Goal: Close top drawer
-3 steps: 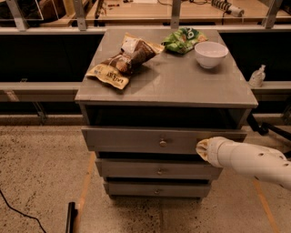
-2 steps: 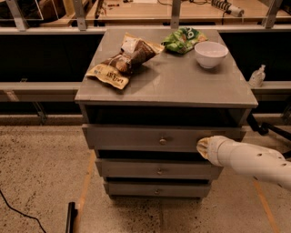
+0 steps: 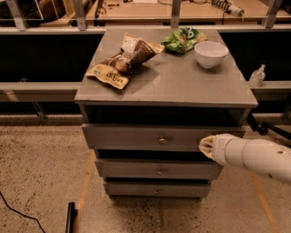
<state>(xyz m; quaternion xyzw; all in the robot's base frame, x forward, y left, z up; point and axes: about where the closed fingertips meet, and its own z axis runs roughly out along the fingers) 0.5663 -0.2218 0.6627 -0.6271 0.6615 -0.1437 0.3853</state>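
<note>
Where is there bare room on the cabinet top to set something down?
Bare: front right of the cabinet top, from the bowl to the front edge, and the strip between the brown bags and the bowl. Crowded: back edge with green bag and bowl, left side with the brown bags. The gripper sits at the right end of the top drawer.

A lab-like workshop: wooden workbenches (image 3: 136, 11) on metal frames, a speckled floor (image 3: 41, 173) with orange tape (image 3: 84, 189), and a robot's tool (image 3: 205, 145) at the right end of the top drawer (image 3: 132, 135).
</note>
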